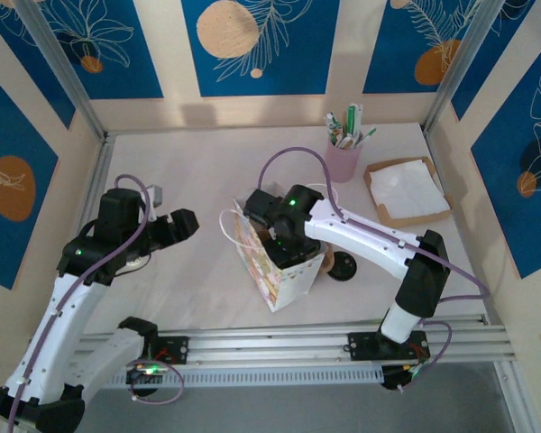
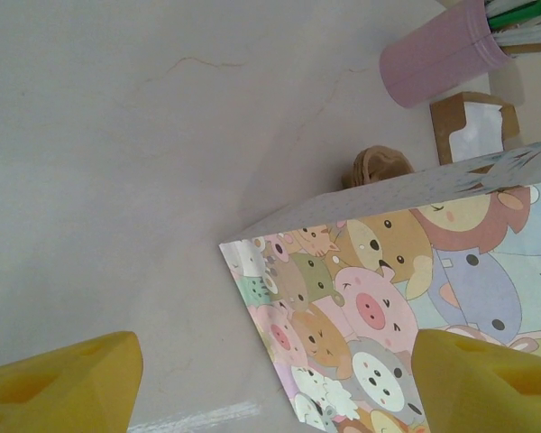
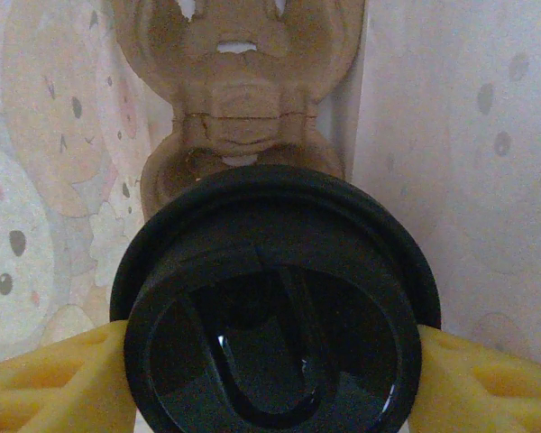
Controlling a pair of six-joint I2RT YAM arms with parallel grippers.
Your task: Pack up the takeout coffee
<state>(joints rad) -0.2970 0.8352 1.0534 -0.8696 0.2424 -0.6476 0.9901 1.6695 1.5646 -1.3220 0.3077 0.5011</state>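
At the left of the top view, the left gripper (image 1: 178, 225) hangs over the table (image 1: 189, 162), its yellow fingers (image 2: 68, 383) apart with nothing between them. At the centre stands a cartoon-printed paper bag (image 1: 278, 275). The right gripper (image 3: 270, 388) reaches into its mouth, clamped on the black-lidded coffee cup (image 3: 270, 307), just above a cardboard carrier (image 3: 239, 99) inside the bag. A pink pen cup (image 1: 343, 161) stands upper right.
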